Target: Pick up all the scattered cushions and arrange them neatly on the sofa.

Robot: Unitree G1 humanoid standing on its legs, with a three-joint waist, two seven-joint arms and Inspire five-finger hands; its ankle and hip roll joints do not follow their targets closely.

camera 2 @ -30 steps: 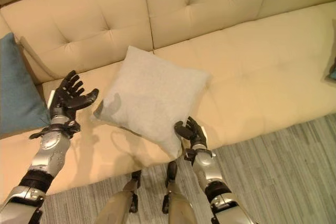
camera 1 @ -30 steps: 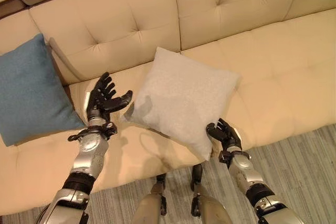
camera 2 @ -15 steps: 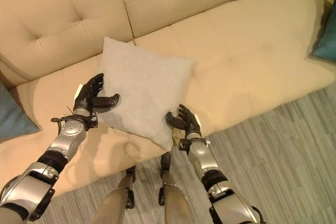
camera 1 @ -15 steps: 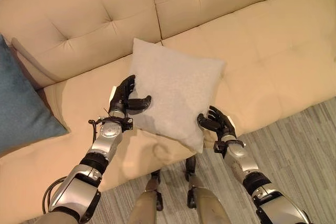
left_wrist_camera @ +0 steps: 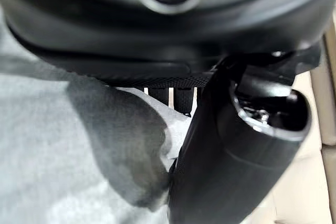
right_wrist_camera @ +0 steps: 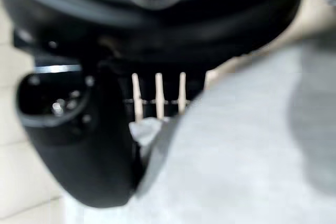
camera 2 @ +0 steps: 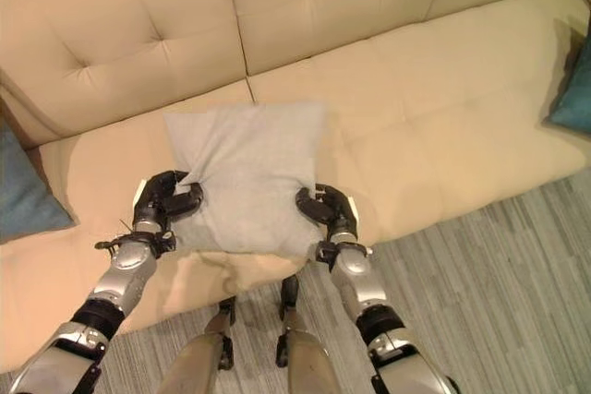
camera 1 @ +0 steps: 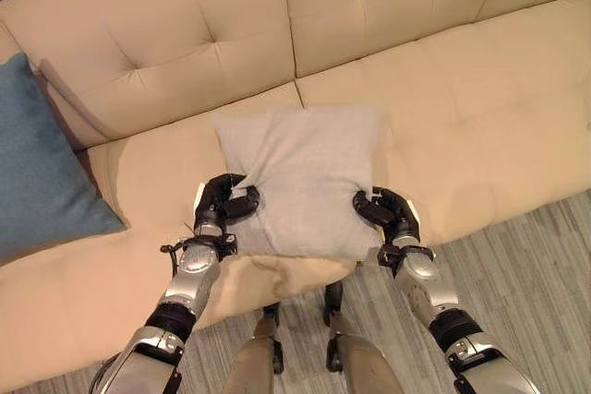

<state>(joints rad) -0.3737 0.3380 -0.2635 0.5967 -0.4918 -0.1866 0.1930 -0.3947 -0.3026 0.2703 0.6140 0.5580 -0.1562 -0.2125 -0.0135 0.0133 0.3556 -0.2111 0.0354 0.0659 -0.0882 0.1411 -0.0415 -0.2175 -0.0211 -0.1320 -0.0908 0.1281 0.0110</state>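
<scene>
Left eye view | both hands' fingers clamp grey cushion (camera 1: 305,173) edges | fingertips hidden

Grey cushion (camera 1: 305,173) on sofa seat (camera 1: 480,126) (blue cushion (camera 1: 42,173) left).

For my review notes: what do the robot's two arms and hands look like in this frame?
Both arms are silver-grey metal segments with black bands at the joints. Each ends in a dark, glossy black hand: the left hand and the right hand. A pale patch shows on the outer side of each hand. A thin black cable loops at the left wrist. The wrist views show smooth, rounded black thumbs.
</scene>
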